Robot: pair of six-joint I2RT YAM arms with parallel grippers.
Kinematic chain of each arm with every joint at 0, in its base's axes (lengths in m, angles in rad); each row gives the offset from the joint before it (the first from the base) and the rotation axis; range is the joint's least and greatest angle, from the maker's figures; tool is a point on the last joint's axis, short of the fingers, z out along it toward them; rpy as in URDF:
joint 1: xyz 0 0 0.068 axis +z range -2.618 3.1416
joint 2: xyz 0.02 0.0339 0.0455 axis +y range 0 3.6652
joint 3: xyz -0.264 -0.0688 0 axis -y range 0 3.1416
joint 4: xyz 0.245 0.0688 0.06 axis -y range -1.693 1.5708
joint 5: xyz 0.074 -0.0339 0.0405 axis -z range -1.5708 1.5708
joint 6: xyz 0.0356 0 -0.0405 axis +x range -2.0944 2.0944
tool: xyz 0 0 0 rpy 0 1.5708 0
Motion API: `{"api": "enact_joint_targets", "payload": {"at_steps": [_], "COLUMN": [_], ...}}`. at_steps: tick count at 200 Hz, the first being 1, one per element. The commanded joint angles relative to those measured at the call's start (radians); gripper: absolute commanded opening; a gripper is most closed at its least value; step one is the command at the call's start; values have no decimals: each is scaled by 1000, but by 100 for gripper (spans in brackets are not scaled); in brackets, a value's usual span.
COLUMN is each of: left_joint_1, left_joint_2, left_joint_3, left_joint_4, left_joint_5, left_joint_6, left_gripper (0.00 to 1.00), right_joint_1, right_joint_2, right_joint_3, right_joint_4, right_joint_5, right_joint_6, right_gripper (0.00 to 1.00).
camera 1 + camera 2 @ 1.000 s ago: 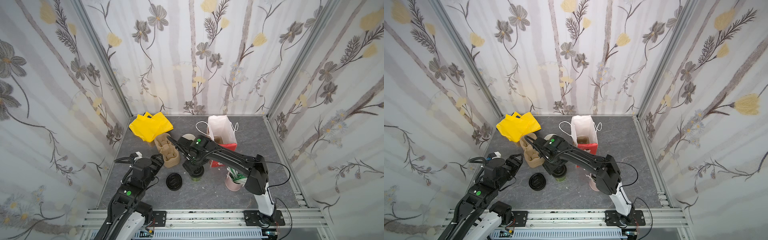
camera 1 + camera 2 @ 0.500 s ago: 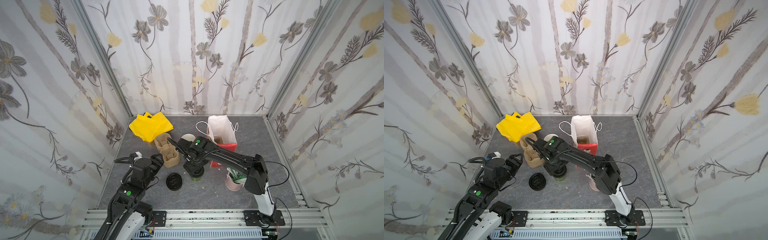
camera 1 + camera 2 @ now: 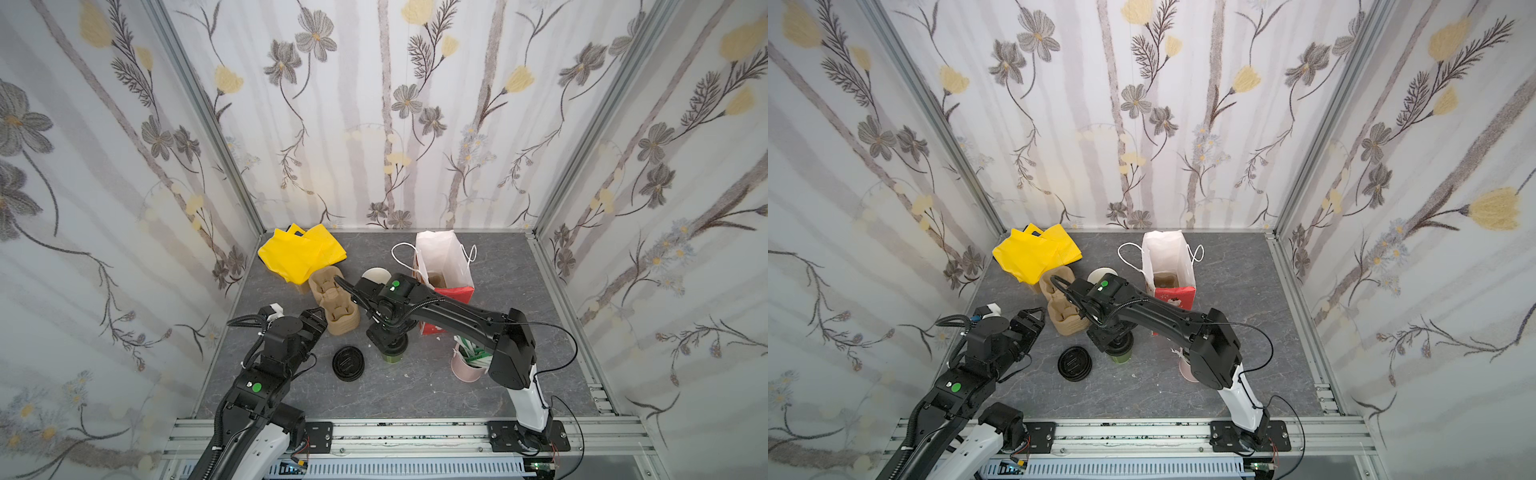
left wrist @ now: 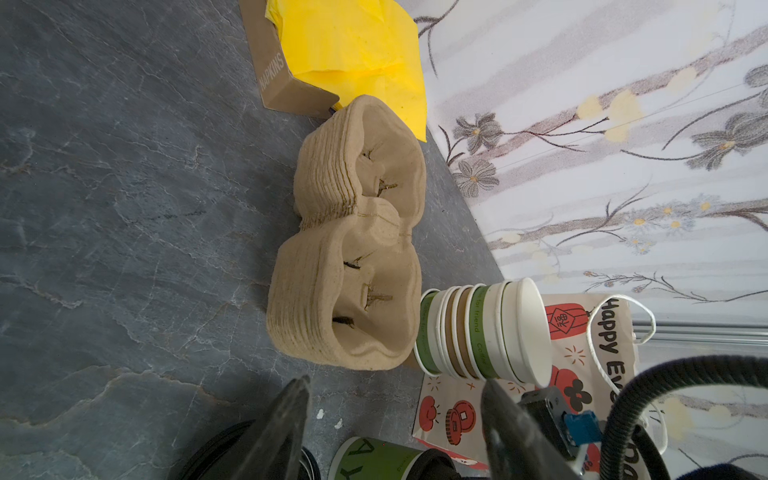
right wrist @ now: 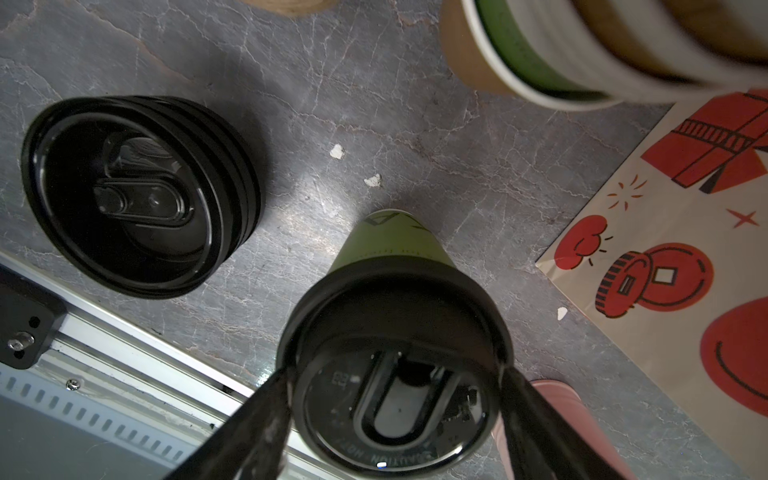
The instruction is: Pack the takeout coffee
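The coffee [image 5: 390, 249] is a small olive-green paper cup that narrows toward its base, with black print on its wall. A round black lid [image 5: 395, 399] caps it. The lid has a raised rim, a long oval recess across its middle and embossed lettering along its edge.

The coffee stands upright on the grey marbled desk [image 3: 415, 395], toward the front middle in both top views. The loose lids [image 3: 348, 363] lie just to its left and a pink cup [image 3: 467, 370] stands farther to its right. Behind it are the stacked pulp carriers [image 3: 334, 307], the nested cups [image 3: 375, 275] and the open white-and-red bag [image 3: 444, 266].

The right end effector [image 5: 395, 370] points straight down over the coffee, so in the top views only a strip of green [image 3: 1121, 356] shows below it. In the right wrist view its two dark fingers [image 5: 266, 419] straddle the lid and meet the rim on opposite sides with no gap visible. It is clamped on the lid, and the cup's base is on the desk.

The left end effector [image 3: 318, 318] sits well left of the coffee, beside the carriers. Its fingers [image 4: 291, 415] are spread apart with nothing between them. In the left wrist view the coffee [image 4: 374, 457] appears low, just beyond the fingertips.
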State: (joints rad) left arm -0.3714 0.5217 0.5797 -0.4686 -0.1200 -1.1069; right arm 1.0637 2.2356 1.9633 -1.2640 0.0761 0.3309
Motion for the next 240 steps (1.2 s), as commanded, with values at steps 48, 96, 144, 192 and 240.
{"api": "enact_joint_targets", "payload": {"at_steps": [48, 96, 144, 192, 240], "left_joint_1": [1, 1, 2, 1, 2], "left_joint_2": [-6, -8, -8, 0, 56], "left_joint_3": [11, 12, 12, 26, 95], "left_joint_4": [8, 10, 8, 8, 10], "left_joint_5": [-15, -18, -23, -26, -22], "left_joint_6": [8, 7, 9, 25, 95], "left_gripper": [67, 66, 66, 66, 67], "right_joint_1": [-1, -1, 0, 4, 18], "right_joint_2": [5, 4, -13, -52, -136], "right_joint_3": [-36, -35, -4, -1, 1], "right_joint_4": [33, 30, -2, -32, -92], "right_joint_5": [-16, -17, -4, -9, -43], "right_joint_6": [13, 13, 25, 42, 91], "right_gripper": [78, 74, 72, 71, 69]}}
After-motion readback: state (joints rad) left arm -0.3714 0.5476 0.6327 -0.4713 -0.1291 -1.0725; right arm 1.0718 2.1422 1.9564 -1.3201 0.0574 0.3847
